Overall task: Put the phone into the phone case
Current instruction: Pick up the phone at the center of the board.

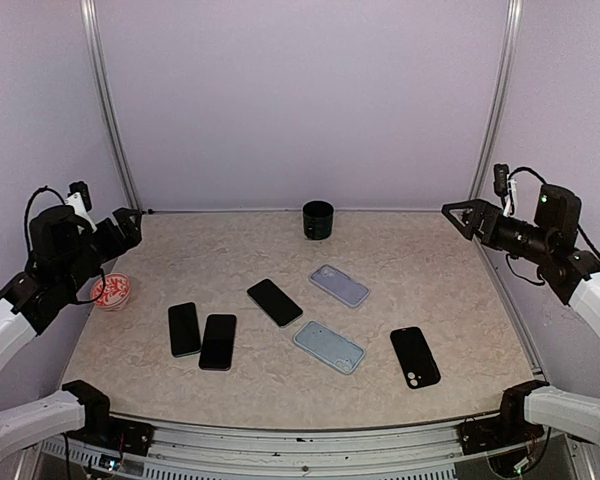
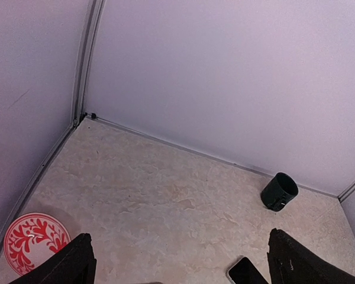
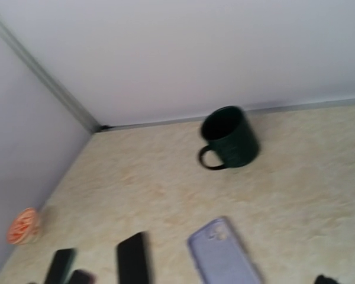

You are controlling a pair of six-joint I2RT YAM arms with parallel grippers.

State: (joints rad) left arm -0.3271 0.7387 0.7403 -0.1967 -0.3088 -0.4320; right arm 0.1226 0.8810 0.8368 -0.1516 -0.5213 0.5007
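Three black phones lie screen up on the table: two side by side (image 1: 184, 329) (image 1: 218, 341) and one in the middle (image 1: 274, 302), also seen as a phone (image 3: 133, 257). A black phone (image 1: 415, 357) case lies at the right with its camera cutouts showing. Two pale blue phone cases lie near the middle, one farther back (image 1: 339, 285) (image 3: 222, 254) and one nearer (image 1: 328, 346). My left gripper (image 1: 127, 228) (image 2: 183, 269) hangs open above the left edge, holding nothing. My right gripper (image 1: 462, 215) hangs open above the back right, also holding nothing.
A dark green mug (image 1: 318, 219) (image 2: 279, 191) (image 3: 228, 138) stands at the back centre by the wall. A red-and-white dish (image 1: 111, 291) (image 2: 34, 239) (image 3: 22, 226) sits at the left edge. Purple walls close in the table on three sides.
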